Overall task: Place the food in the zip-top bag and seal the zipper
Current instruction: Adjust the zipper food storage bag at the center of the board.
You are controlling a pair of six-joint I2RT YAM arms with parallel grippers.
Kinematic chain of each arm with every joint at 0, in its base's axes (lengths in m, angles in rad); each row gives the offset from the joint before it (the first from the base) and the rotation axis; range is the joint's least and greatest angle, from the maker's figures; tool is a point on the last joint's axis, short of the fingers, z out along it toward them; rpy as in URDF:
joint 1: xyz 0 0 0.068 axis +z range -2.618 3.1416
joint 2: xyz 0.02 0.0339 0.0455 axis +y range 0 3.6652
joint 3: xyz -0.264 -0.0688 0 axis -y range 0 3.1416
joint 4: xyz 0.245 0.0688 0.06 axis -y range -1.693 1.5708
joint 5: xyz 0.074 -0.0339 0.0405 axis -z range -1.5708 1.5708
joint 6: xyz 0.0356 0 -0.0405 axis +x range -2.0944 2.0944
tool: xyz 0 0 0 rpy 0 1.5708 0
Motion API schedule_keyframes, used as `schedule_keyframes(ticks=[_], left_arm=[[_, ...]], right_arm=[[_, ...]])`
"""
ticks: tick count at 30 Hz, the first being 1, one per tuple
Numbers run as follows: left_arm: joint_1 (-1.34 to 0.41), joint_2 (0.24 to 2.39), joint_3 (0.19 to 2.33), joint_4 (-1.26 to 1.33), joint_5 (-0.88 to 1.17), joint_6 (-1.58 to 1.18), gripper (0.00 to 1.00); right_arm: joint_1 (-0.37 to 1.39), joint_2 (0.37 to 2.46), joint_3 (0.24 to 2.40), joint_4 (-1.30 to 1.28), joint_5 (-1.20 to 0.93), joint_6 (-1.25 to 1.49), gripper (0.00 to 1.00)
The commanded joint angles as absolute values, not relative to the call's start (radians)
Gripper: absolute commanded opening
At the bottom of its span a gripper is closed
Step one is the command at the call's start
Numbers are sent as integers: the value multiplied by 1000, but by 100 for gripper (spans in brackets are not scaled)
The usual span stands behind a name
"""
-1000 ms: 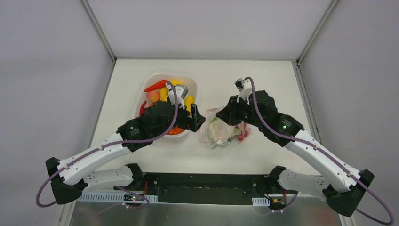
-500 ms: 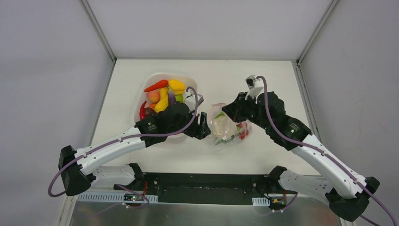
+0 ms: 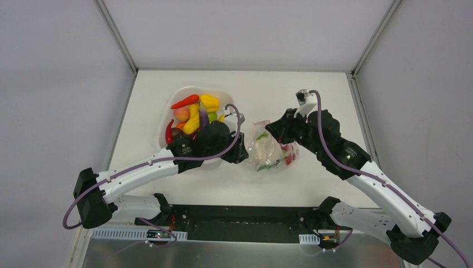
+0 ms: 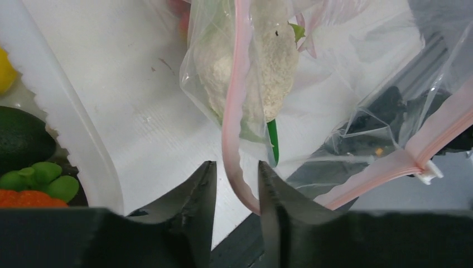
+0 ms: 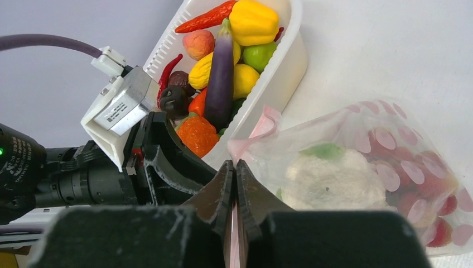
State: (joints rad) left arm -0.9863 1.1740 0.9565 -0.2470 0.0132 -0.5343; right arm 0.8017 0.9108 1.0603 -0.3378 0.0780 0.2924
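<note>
White table (image 3: pixel 312 95), two arms meeting at a clear zip-top bag (image 3: pixel 262 148) near mid-table.
White tub (image 3: pixel 223 94) sits at the bag's 10 o'clock, heaped with food (image 5: pixel 221 72) in purple, yellow, orange and red. The bag holds a pale lumpy piece and red ones. Left gripper (image 4: pixel 236 166), at the bag's 9 o'clock, has its jaws apart with the zipper (image 4: pixel 234 100) passing between them. Right gripper (image 5: pixel 235 164), at about 1 o'clock, is clamped tight on the pink edge.
</note>
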Motion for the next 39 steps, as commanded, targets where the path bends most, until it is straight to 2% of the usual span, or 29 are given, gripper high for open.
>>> schedule_keyframes(ticks=[1, 5, 11, 17, 21, 24, 27, 28, 32, 34, 36, 39], left_arm=[[-980, 1181, 965, -185, -3, -527, 22], [-980, 1163, 964, -182, -16, -523, 0], [-959, 1134, 1063, -328, -204, -478, 0], [-903, 1182, 1238, -516, -501, -470, 0], [-853, 1222, 1271, -474, -395, -487, 0], [-853, 1276, 1294, -451, -248, -487, 0], [-853, 1279, 1292, -442, -206, -516, 0], [-853, 1271, 1288, -445, -214, -519, 5], [-852, 1197, 1250, -442, -271, -489, 50], [-842, 1150, 1218, -431, -303, -465, 66], [-823, 1107, 1184, -424, -318, -442, 78], [-777, 1059, 1140, -432, -332, -409, 89]], right_arm=[[795, 897, 1060, -265, 85, 317, 6], [790, 890, 1047, -259, 99, 322, 6], [778, 924, 1072, -320, 162, 266, 6], [776, 934, 1133, -436, 151, 162, 6], [777, 886, 1109, -413, 18, 167, 6], [777, 883, 1105, -369, 23, 217, 5], [776, 880, 1101, -317, 100, 249, 5], [776, 880, 1102, -298, 120, 248, 5], [775, 915, 1135, -261, 122, 238, 5], [775, 941, 1139, -249, 112, 246, 4], [775, 953, 1129, -240, 112, 264, 4], [774, 967, 1111, -239, 115, 284, 4]])
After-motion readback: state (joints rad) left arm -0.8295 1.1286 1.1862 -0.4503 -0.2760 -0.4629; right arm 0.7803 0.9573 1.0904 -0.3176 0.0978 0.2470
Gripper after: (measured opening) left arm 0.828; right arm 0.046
